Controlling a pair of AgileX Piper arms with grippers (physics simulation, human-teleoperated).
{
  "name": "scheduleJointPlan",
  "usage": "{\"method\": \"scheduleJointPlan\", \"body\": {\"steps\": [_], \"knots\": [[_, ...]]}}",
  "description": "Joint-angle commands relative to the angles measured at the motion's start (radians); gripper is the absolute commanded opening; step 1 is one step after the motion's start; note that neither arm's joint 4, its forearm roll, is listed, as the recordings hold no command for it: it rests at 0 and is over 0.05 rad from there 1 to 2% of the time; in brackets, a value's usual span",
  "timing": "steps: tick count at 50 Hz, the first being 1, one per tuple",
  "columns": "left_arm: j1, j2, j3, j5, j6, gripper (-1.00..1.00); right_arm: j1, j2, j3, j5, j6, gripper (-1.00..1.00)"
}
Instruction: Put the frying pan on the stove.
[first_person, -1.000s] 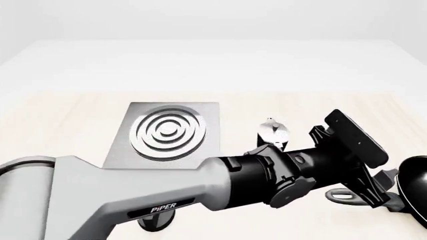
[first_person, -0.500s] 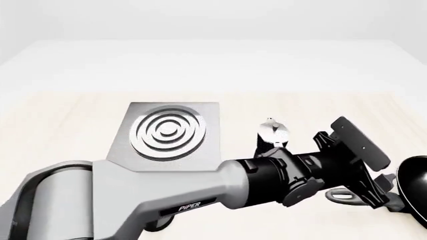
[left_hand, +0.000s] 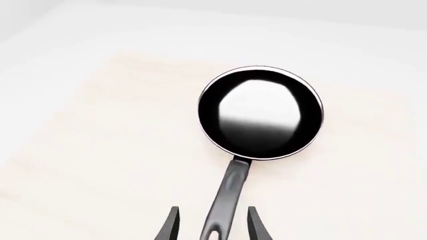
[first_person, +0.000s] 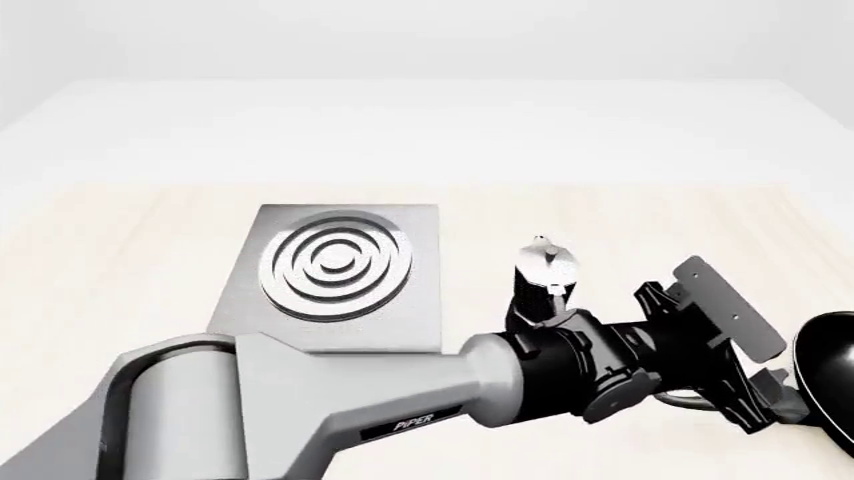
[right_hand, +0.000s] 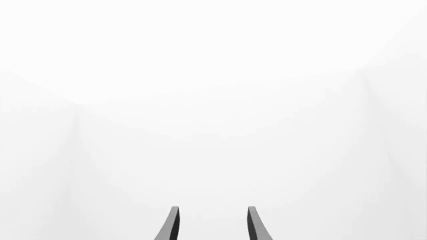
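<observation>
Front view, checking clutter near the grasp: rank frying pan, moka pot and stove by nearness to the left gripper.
1. Frying pan, far right, its handle at the left gripper.
2. Moka pot, middle, just behind the wrist.
3. Stove, left of centre, farthest.

bright flat light | soft shadows | pale glare in frying pan (left_hand: 260, 112) | sharp

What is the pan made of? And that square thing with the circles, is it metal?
The frying pan looks like dark coated metal: black, with a glossy inside that mirrors pale light and a thin bright rim. Its handle is duller dark grey, maybe plastic or metal. The stove looks like brushed grey metal with shiny raised silver rings. These are simulator renders, so that is only how they look.
</observation>
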Motion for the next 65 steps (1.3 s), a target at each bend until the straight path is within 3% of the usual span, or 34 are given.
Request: {"method": "scheduleJointPlan", "body": {"steps": [1,44,65], "knots": [[-0.001,0.044,-0.042,0.028,0.008,1.0,-0.001,0.0,0.002,0.0,-0.001,1.0],[-0.005,0.155,-0.146,0.1,0.043,1.0,0.01,0.0,0.002,0.001,-0.003,1.0],[0.015,0.238,-0.239,0.16,0.075,1.0,0.012,0.0,-0.002,0.001,-0.001,1.0]]}}
